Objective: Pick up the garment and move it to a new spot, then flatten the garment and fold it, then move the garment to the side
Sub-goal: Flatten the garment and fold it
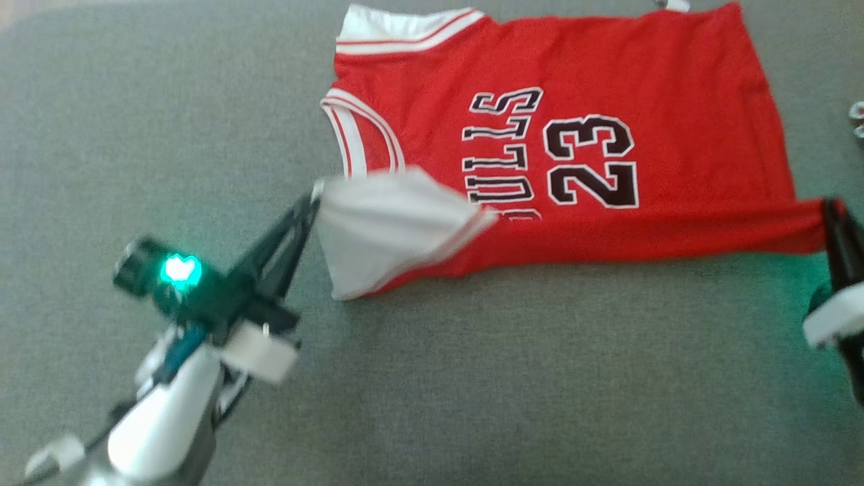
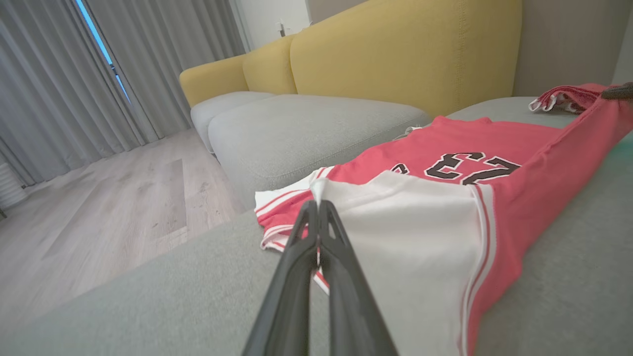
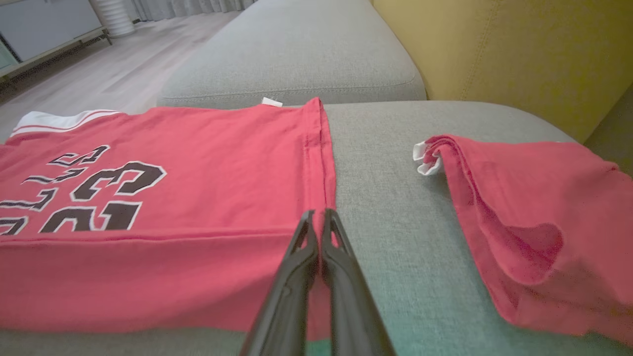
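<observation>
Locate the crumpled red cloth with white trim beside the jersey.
In the right wrist view the crumpled red cloth lies on the grey sofa cushion, right of the red Bulls jersey, with bare cushion between them.

You are looking at a red garment with white trim at the neck and armholes, and thin red stripes run through that trim. One corner of it shows plain white. Its lettering and the 23 are black with white outlines. Under it you see a plain grey seat cushion, with a mustard-yellow backrest behind.

A second red cloth has a white edge. The left gripper and right gripper have black fingers, and a green light glows on the left wrist. You also see a pale wood-grain floor and grey curtains.
</observation>
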Robot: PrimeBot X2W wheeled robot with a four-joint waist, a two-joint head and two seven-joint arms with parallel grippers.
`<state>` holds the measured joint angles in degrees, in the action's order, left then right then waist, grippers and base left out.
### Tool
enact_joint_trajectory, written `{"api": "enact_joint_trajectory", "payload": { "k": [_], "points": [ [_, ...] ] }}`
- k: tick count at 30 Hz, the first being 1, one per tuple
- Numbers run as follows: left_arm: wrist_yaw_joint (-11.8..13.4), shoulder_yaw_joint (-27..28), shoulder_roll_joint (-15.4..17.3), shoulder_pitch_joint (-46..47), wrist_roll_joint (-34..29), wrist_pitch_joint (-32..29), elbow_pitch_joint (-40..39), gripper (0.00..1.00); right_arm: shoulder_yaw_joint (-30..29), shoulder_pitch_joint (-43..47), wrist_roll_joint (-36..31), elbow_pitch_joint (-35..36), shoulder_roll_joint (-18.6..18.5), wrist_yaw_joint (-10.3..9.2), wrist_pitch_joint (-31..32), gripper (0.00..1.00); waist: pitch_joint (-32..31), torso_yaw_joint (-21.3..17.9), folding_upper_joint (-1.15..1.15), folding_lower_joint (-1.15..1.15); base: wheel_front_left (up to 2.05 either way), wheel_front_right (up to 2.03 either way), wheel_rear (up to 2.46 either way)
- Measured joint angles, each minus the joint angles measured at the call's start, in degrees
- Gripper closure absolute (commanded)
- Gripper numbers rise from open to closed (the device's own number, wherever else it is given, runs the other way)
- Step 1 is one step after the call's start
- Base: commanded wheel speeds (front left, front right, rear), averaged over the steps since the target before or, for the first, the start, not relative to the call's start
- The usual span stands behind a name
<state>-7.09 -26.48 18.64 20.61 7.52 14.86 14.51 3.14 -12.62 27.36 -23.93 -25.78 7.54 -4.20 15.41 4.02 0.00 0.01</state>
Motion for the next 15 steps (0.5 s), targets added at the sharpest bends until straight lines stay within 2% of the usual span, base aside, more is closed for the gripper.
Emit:
{"api": "enact_joint_trajectory", "payload": {
  "k": [10, 14, 15],
  "points": [
    [-0.48, -2.16, -0.99, 14.08, -2.05, 0.01, 5.68, 1.0, 1.37, -11.49, -1.44, -4.66, 0.12, 0.0, -0.42, 1.0, 6.06, -0.43, 0.0, 0.01, 0.0, 0.0, 0.0],
    [-0.38, -1.93, -1.04, 16.02, -2.63, 0.01, 6.93, 1.0, 2.58, -15.03, -1.68, -6.56, 0.32, 0.0, -1.26, 1.0, 7.62, -0.71, 0.0, 0.0, 0.0, 0.0, 0.0],
    [-0.1, -1.75, -1.07, 16.2, -2.9, 0.01, 7.4, 1.0, 2.85, -15.79, -1.68, -7.09, 0.37, 0.0, -1.45, 0.97, 7.92, -0.74, 0.0, 0.0, 0.0, 0.0, 0.0]
  ]
}}
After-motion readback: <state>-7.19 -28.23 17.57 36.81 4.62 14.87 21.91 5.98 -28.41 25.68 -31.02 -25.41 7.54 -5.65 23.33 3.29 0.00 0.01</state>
